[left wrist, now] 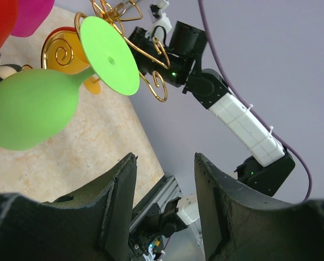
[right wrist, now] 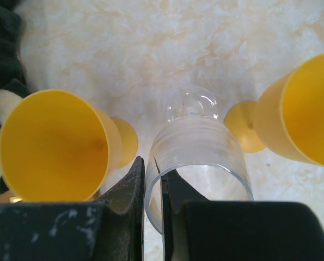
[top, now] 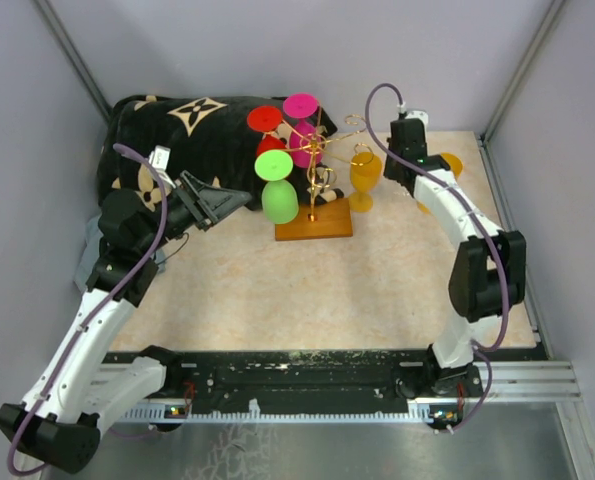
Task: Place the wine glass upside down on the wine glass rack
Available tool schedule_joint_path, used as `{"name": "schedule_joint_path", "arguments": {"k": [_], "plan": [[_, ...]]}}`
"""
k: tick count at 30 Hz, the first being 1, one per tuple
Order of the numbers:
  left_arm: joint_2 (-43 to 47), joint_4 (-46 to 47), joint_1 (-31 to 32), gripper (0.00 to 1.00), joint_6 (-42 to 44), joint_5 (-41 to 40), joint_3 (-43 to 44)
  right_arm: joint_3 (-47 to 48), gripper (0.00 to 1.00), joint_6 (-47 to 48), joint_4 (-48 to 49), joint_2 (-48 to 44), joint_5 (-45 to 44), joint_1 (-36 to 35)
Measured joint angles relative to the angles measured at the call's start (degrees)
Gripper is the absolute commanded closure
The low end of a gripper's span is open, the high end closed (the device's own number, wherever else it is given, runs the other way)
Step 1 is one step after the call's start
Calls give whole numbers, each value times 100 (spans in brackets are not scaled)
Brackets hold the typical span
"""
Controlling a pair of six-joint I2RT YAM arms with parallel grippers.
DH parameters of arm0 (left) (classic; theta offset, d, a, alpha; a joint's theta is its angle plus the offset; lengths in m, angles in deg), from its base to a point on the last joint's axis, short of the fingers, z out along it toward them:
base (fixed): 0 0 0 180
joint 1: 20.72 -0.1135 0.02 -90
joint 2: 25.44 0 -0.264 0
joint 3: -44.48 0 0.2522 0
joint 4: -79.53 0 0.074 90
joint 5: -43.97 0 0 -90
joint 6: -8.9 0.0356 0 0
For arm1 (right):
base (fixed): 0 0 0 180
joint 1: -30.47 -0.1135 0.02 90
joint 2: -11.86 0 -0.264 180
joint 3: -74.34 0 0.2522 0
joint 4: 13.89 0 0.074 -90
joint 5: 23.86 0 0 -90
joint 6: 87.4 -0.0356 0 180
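Note:
The wine glass rack (top: 314,226) is a gold wire tree on a wooden base at the table's middle back. A green glass (top: 278,196), a red glass (top: 265,119) and a magenta glass (top: 301,105) hang on it upside down. In the right wrist view, my right gripper (right wrist: 152,179) is shut on the rim of a clear wine glass (right wrist: 197,144) standing upright on the table, with one finger inside the bowl and one outside. My right gripper (top: 407,152) is right of the rack. My left gripper (top: 241,200) is open and empty, just left of the green glass (left wrist: 31,109). The left wrist view shows it (left wrist: 165,159) too.
Two upright yellow glasses flank the clear one, one to its left (right wrist: 53,144) and one to its right (right wrist: 303,117). In the top view the left one (top: 365,175) stands beside the rack base. A black patterned blanket (top: 167,118) lies at the back left. Grey walls enclose the table.

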Motion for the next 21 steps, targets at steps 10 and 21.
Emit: {"name": "schedule_joint_path", "arguments": {"k": [10,21], "plan": [[208,-118,0,47,15,-59,0,-802,100,-44,922,-1923,85,-33],[511,-103,0,47,-13,-122,-2,-2540,100,127,2656,-4323,96,-645]]}}
